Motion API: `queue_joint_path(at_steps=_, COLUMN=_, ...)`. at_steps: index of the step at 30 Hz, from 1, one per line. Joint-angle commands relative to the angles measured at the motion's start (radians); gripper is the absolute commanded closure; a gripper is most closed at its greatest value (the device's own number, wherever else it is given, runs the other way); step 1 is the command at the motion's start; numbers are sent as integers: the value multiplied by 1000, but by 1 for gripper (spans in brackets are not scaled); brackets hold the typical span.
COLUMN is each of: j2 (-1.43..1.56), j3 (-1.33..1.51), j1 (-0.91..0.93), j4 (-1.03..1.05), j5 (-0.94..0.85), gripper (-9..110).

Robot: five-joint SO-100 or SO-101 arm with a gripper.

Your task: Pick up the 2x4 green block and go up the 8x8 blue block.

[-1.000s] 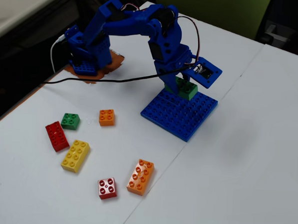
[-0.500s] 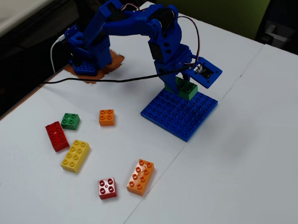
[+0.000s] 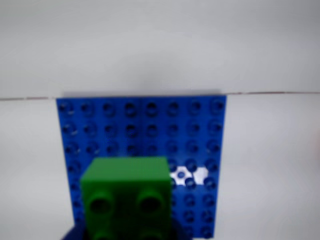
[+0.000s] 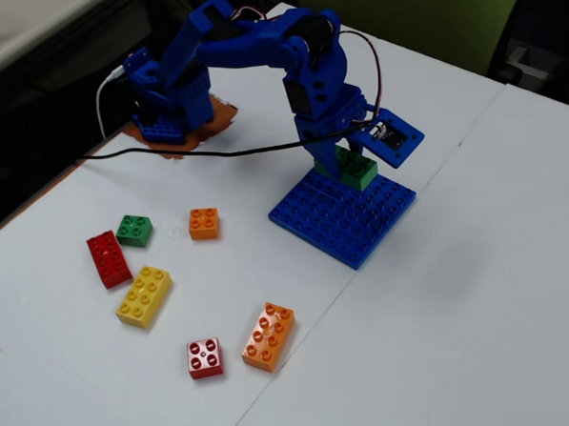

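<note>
The 2x4 green block (image 4: 356, 168) sits in my gripper (image 4: 348, 165), which is shut on it at the far corner of the 8x8 blue block (image 4: 341, 218). I cannot tell whether the brick touches the studs or hangs just above them. In the wrist view the green block (image 3: 127, 192) fills the lower middle, studs facing the camera, over the near-left part of the blue baseplate (image 3: 150, 127). Only dark blue slivers of my gripper (image 3: 127, 236) show beside the brick at the bottom edge.
Loose bricks lie at the table's front left: a small green one (image 4: 134, 229), red (image 4: 108, 258), yellow (image 4: 145, 296), small orange (image 4: 204, 223), long orange (image 4: 268, 336), small red (image 4: 204, 358). A black cable (image 4: 202, 153) runs from my gripper's camera.
</note>
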Motion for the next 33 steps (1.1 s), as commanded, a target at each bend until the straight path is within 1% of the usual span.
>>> queue_joint_path(at_steps=1, j2=20, j3=-44, j1=-9, j4=-14, j5=-6, gripper=101)
queue_joint_path(at_steps=33, j2=55, j3=-46, j1=-6, j4=3, j5=-3, gripper=101)
